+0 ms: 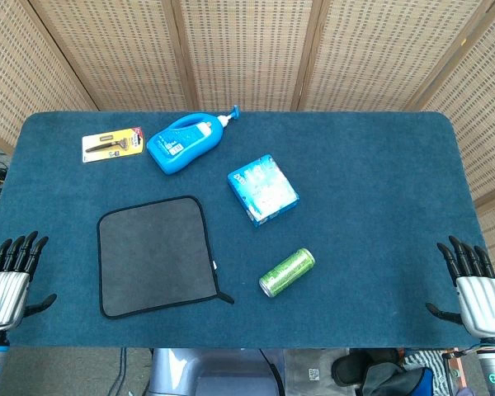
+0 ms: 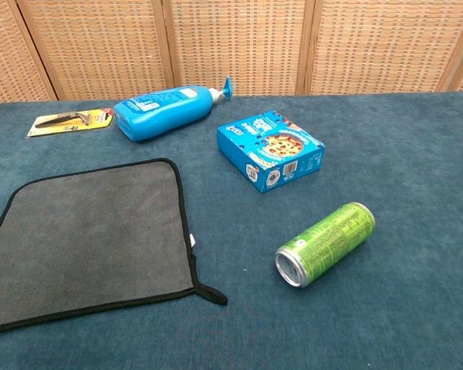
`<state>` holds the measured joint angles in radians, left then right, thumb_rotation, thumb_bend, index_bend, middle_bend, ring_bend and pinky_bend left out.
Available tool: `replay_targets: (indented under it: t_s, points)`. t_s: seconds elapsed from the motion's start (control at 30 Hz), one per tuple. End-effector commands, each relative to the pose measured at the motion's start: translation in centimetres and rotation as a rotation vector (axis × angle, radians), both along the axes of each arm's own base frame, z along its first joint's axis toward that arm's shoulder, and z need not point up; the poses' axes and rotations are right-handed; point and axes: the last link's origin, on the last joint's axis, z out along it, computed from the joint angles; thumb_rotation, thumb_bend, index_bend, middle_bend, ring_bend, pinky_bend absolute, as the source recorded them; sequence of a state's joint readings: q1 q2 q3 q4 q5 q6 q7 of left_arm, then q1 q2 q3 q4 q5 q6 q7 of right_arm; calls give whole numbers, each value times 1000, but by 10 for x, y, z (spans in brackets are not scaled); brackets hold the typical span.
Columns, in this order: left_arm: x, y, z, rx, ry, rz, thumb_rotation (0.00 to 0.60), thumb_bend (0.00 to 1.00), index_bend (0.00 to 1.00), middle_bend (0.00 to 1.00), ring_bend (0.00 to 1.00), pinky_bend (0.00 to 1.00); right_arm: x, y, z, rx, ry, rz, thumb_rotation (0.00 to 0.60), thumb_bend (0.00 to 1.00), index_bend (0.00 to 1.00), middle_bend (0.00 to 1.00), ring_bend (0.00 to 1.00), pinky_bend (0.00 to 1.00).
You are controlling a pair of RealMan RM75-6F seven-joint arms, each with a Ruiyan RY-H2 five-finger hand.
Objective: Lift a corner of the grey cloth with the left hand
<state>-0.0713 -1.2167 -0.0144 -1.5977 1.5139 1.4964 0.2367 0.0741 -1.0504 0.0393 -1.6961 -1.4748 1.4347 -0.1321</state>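
The grey cloth (image 1: 155, 256) with a black hem lies flat on the blue table, left of centre; the chest view shows the cloth (image 2: 89, 239) with a small loop at its near right corner. My left hand (image 1: 10, 276) hovers over the table's near left edge, fingers apart, holding nothing, well to the left of the cloth. At the near right edge my right hand (image 1: 474, 285) hovers the same way, empty. Neither hand appears in the chest view.
A green can (image 1: 286, 272) lies on its side right of the cloth. A blue box (image 1: 263, 189) sits mid-table. A blue pump bottle (image 1: 184, 142) and a carded tool (image 1: 112, 144) lie at the back left. Wicker screens stand behind the table (image 1: 379, 165).
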Motion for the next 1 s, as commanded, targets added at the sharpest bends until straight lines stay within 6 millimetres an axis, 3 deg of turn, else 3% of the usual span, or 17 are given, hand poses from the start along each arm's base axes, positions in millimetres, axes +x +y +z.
replay_targets:
  t_s: [0.03,1.0]
  points:
    - [0,0,0,0,-1,-1,600,119,0,0,0,0,0,0,0,2,1,2,600,0,0,0,0,0]
    - [3,0,-2,-12,-2,-14,600,120,0,0,0,0,1,2,-1,2,8,7,600,0,0,0,0,0]
